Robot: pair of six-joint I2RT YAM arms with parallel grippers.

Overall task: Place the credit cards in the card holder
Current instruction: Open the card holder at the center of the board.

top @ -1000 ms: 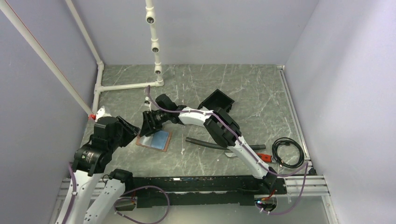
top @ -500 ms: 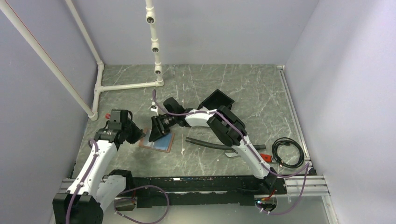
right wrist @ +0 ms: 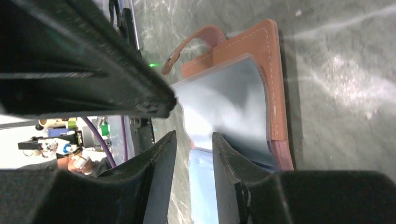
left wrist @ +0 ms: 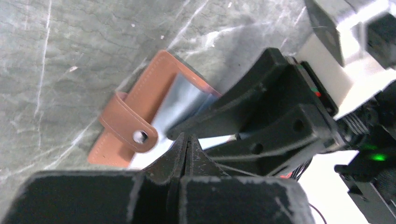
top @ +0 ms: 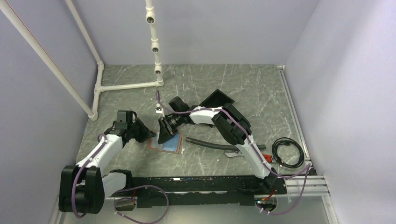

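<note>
Since a second ago the left gripper [left wrist: 187, 138] has swung in from frame left and clenched shut beside the card holder [left wrist: 140, 95] at centre, while the right gripper [right wrist: 194, 136] has narrowed but stays parted over it, a light-blue credit card [right wrist: 201, 189] showing between its fingers.

Pale lavender walls [top: 210, 28] enclose a grey-green marbled table [top: 243, 88] with white piping [top: 126, 86].

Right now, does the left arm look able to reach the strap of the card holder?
Probably yes. The left arm has its shut jaws beside the strap, which lies free at the edge of the card holder. The right arm works from the other side and does not cover it.
</note>
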